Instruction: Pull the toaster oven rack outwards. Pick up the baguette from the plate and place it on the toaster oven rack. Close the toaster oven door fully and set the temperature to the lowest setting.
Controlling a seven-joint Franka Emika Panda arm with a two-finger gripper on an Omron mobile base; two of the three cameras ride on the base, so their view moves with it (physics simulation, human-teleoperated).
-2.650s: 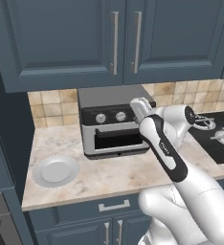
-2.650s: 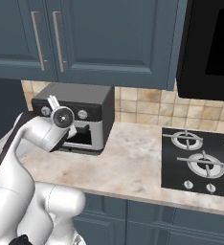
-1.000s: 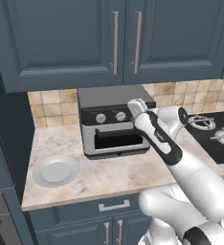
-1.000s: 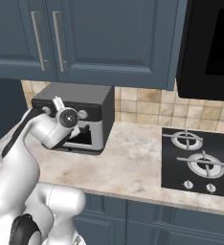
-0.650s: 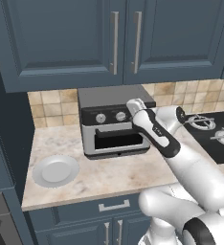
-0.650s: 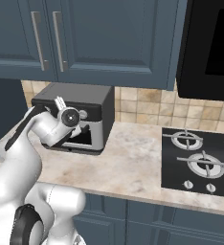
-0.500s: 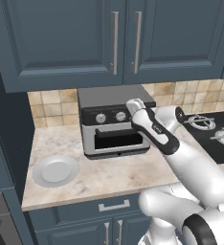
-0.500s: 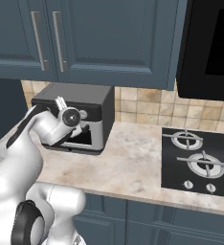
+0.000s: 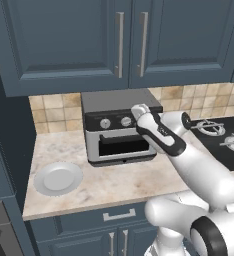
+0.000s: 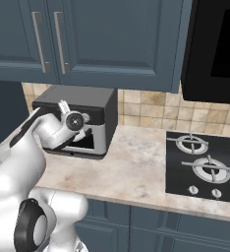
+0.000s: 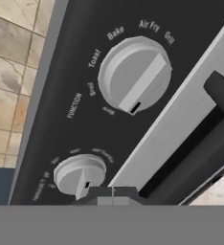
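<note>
Against the black control strip of the boxy grey toaster oven (image 9: pixel 120 131), at its right end, the white arm's two-finger gripper (image 11: pixel 113 195) sits with its jaws drawn fully together, holding nothing. Its closed tips lie just beside a small round silver knob (image 11: pixel 80 174); whether they touch it is hard to tell. That placement reads as the last step of the task, since a shut pincer can nudge a dial round where an open one would straddle it. A larger silver function knob (image 11: pixel 134 75), ringed with words such as Toast, Bake and Air Fry, stands apart from the tips, so it looks like the wrong dial for temperature.

Below the strip, the light grey toaster oven door (image 9: pixel 123 146) with its dark window appears upright and closed. To the left and nearer, the round white-grey plate (image 9: pixel 58 178) lies bare on the marble-patterned counter (image 9: pixel 124 180); the baguette is presumably inside, though the window hides it.
</note>
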